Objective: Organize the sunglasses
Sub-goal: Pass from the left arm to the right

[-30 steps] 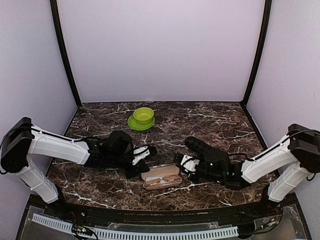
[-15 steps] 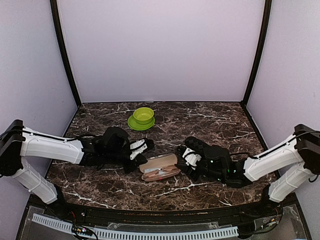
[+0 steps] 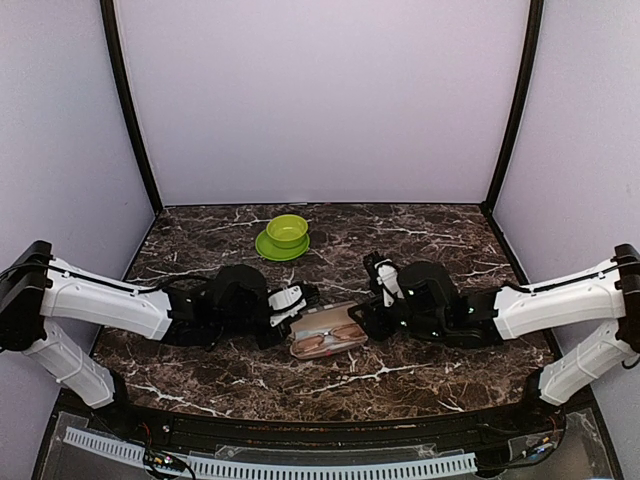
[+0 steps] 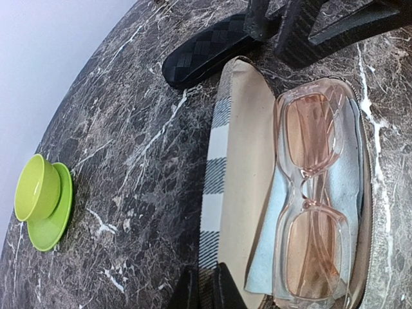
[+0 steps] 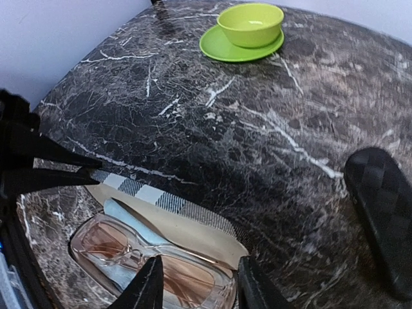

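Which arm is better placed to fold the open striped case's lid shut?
Left. The left gripper has its jaws pinched on the edge of the grey-and-white striped case's lid, so it could probably swing it over the pink translucent sunglasses. The right gripper hovers over them, jaws open, holding nothing.

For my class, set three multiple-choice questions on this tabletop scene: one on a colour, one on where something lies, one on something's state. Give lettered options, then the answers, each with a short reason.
1. The bowl is: A red; B green; C blue.
2. The sunglasses lie: A in the bowl; B under the bowl; C in the striped case.
3. The striped case is: A open; B shut; C upside down.

Answers:
1. B, it is bright green, like the saucer under it.
2. C, the pinkish lenses rest on a blue cloth inside the case.
3. A, its lid is folded back, showing the beige lining.
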Controlling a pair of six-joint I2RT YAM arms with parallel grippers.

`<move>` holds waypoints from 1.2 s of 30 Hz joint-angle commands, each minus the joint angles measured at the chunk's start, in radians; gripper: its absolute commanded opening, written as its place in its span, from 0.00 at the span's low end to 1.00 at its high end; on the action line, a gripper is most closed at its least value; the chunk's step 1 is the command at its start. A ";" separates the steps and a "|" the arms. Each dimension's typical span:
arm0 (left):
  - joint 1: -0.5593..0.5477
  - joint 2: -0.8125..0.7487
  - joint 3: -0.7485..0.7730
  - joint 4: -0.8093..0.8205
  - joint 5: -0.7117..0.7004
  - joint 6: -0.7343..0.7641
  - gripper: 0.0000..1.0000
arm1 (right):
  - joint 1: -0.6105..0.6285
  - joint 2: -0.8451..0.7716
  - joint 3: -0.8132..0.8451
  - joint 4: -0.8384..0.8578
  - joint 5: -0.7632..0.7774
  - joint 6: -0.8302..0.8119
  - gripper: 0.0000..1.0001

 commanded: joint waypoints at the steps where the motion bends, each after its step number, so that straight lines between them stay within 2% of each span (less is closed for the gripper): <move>1: -0.046 0.002 -0.009 0.094 -0.135 0.044 0.05 | -0.016 0.010 0.022 -0.109 -0.020 0.256 0.37; 7: -0.079 -0.019 -0.039 0.127 -0.236 0.067 0.05 | -0.034 -0.043 -0.030 -0.121 -0.047 0.352 0.29; 18: -0.116 -0.004 -0.043 0.133 -0.343 0.075 0.05 | -0.042 -0.019 -0.073 -0.089 -0.148 0.435 0.29; 36: -0.152 0.058 -0.030 0.168 -0.382 0.084 0.05 | -0.110 0.047 -0.110 0.032 -0.261 0.504 0.27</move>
